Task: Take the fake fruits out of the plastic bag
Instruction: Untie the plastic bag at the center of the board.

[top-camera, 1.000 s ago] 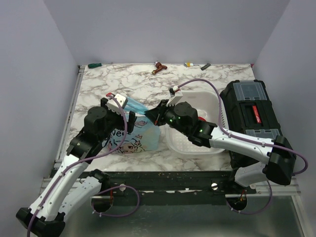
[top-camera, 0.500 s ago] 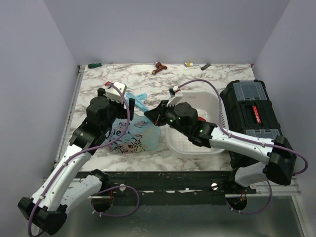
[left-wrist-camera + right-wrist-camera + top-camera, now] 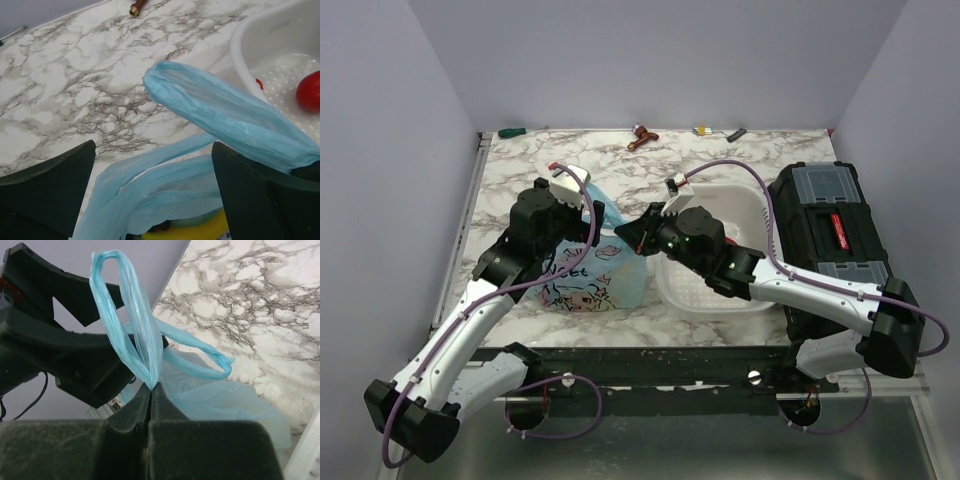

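The light-blue plastic bag (image 3: 592,278) with its cartoon print lies on the marble table, left of the white basket. My right gripper (image 3: 626,232) is shut on one loop handle (image 3: 131,315) and holds it up; the pinch shows in the right wrist view (image 3: 151,386). My left gripper (image 3: 592,212) is open above the bag's mouth, its fingers either side of the handles (image 3: 220,110). Inside the mouth I see a yellow fruit (image 3: 192,231) and a dark bit (image 3: 161,227) beside it. The other fruits are hidden in the bag.
A white perforated basket (image 3: 712,296) stands right of the bag, with a red apple-like fruit (image 3: 309,90) in it. A black toolbox (image 3: 825,215) sits at the far right. Small tools (image 3: 642,136) lie along the back edge.
My left gripper has moved forward over the bag's mouth. My right gripper still pinches the handle, nearly in the same place.
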Tool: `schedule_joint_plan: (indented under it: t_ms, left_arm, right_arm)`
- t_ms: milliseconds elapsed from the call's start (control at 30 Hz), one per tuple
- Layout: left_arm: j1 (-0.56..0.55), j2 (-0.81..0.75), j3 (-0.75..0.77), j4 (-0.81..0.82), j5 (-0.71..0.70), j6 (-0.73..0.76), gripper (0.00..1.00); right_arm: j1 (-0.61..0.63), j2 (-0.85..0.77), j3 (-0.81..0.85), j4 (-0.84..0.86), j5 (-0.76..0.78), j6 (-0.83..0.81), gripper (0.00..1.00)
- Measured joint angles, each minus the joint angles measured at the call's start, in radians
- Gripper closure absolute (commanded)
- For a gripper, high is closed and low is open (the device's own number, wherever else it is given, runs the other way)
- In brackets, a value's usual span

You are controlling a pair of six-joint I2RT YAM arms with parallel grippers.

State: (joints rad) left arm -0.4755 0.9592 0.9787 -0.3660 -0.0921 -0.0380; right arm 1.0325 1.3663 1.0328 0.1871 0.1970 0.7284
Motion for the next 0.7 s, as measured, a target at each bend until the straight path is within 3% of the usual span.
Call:
schedule_joint_plan:
  t_ms: [400, 700]
  left_arm:
    - [0.012, 0.011, -0.011, -0.003, 0.1, 0.014, 0.01]
    - [0.016, -0.232, -0.126, 0.122, 0.15, 0.016, 0.01]
  right_arm:
    - [0.0, 0.0, 0.002, -0.009, 0.0, 0.0, 0.99]
    - [0.0, -0.001, -0.002, -0.006, -0.001, 0.0, 0.99]
